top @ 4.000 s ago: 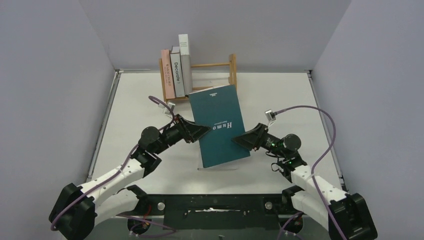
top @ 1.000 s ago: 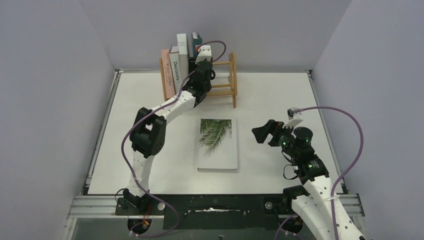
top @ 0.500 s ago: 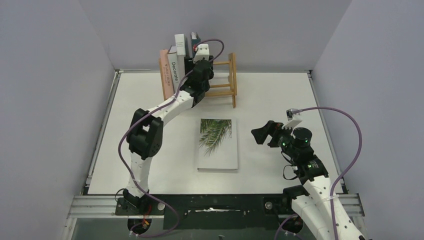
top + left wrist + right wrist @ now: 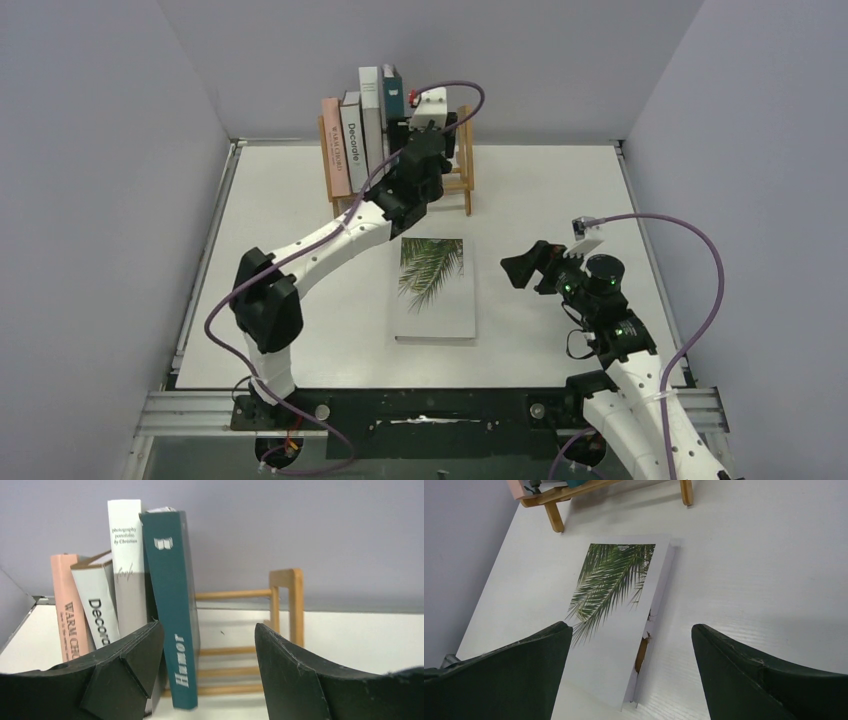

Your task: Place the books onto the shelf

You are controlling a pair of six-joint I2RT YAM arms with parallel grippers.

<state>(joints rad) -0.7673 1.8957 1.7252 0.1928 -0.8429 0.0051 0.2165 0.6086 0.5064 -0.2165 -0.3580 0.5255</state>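
Note:
Four books stand at the left end of the light-wood shelf (image 4: 462, 150): pink "Warm Chord" (image 4: 67, 610), "Decorate" (image 4: 97, 615), a grey and white one (image 4: 127, 565) and teal "Humor" (image 4: 172, 605). My left gripper (image 4: 207, 627) is open just in front of the shelf (image 4: 285, 605), apart from the teal book (image 4: 392, 95), with nothing between its fingers. The white book with palm leaves (image 4: 437, 290) lies flat in the middle of the table. My right gripper (image 4: 515, 268) hovers open to its right, holding nothing.
The right half of the shelf holds no books, and its right end post (image 4: 465, 160) stands free. Grey walls close in the table at the back and both sides. The left arm (image 4: 330, 235) stretches diagonally across the table's left half.
My left gripper has moved up and across to the shelf, opened, and let go of the teal book there. The right arm has moved to the right and a little lower.

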